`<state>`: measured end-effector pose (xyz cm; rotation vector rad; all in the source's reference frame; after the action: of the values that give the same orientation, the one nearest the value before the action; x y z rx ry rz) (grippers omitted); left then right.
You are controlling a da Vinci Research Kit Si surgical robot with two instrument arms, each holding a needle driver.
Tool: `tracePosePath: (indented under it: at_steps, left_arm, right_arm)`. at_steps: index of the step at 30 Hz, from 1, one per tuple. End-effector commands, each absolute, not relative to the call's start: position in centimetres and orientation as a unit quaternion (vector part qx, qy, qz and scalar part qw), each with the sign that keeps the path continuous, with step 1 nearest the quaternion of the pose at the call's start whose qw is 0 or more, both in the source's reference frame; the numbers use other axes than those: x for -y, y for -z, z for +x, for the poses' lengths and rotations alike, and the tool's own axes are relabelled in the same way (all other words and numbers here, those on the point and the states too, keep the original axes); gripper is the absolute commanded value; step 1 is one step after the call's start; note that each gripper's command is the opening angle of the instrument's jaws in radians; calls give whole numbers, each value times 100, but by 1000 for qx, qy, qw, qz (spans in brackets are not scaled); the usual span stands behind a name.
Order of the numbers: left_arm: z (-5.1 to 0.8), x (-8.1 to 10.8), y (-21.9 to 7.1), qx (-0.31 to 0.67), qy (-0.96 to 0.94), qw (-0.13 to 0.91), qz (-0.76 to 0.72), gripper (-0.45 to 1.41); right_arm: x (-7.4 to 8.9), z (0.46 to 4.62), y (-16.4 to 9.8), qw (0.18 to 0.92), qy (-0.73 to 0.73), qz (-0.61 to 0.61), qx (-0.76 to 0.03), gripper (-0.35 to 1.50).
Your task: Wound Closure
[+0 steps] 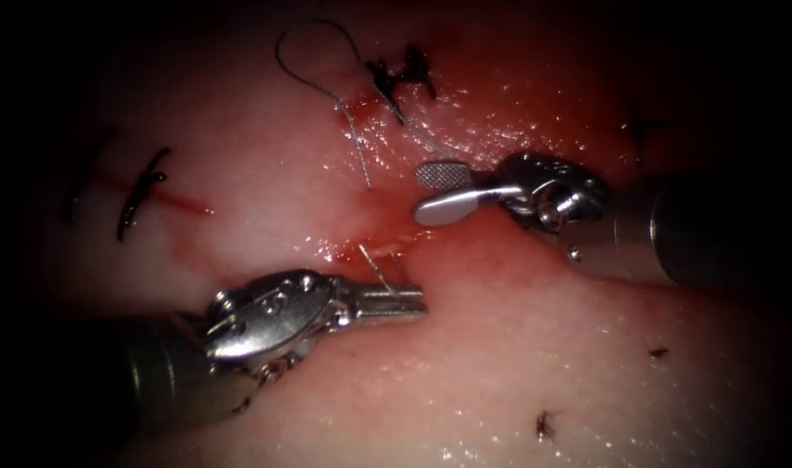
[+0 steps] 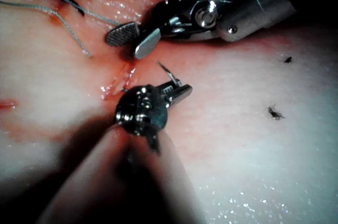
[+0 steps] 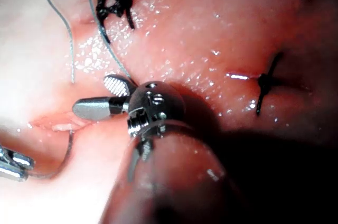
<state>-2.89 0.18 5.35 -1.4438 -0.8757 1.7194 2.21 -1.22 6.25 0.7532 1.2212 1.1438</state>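
Left hand (image 1: 409,302) is clamped on the needle (image 1: 377,269) (beside the cut (image 1: 374,247)); right hand (image 1: 439,191) gapes empty; hold the grip firm.

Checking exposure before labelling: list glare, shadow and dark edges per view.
Endoscope: dark edges, glints on the wet tissue, right tool brightly lit, jaws open, empty. Left wrist: left tool, shut on the needle near one end, casts a shadow on tissue. Right wrist: needle reaches the cut; whether in tissue, unclear.

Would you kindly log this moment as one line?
left tool: shut on needle, near its end | needle: rises from cut | right tool: open, holds nothing | thread: loose on tissue
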Motion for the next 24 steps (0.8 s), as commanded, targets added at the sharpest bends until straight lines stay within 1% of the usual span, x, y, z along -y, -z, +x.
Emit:
tracePosePath:
  at_steps: [1, 3, 4, 5, 7, 8, 10, 14, 15, 16, 18, 20, 24]
  left_arm:
    - [-294, -14, -537, 353, -658, 369, -553, -45]
    - [-293, -14, -530, 374, -643, 387, -545, -45]
    - [-291, -13, -522, 388, -631, 393, -545, -45]
    - [-290, -12, -518, 391, -628, 392, -547, -45]
    - [-288, -12, -509, 396, -622, 390, -552, -45]
    - [-287, -12, -506, 398, -621, 389, -552, -45]
    - [-285, -13, -497, 380, -633, 370, -564, -45]
    - [-281, -22, -482, 294, -679, 332, -585, -45]
    - [-280, -25, -478, 272, -688, 323, -590, -45]
    - [-279, -29, -473, 247, -701, 304, -596, -45]
    - [-278, -37, -466, 207, -721, 278, -600, -45]
    - [-277, -46, -457, 153, -745, 239, -604, -45]
    - [-277, -61, -444, 58, -792, 200, -574, -45]
  right_arm:
    - [129, 228, -631, 606, -496, 332, -526, 71]
    - [131, 228, -631, 609, -496, 334, -521, 69]
    - [134, 228, -632, 616, -490, 329, -521, 37]
    - [134, 229, -631, 627, -476, 315, -530, 34]
    - [133, 228, -630, 642, -456, 295, -541, 34]
    - [131, 228, -630, 649, -445, 285, -547, 37]
    - [126, 226, -627, 662, -427, 268, -555, 58]
    - [115, 225, -620, 673, -409, 254, -562, 107]
    - [113, 224, -619, 673, -408, 253, -562, 117]
    - [111, 224, -617, 675, -405, 251, -564, 123]
    - [111, 224, -615, 677, -402, 249, -565, 123]
    - [113, 224, -612, 677, -401, 251, -564, 111]
    - [117, 224, -609, 661, -412, 263, -569, 104]
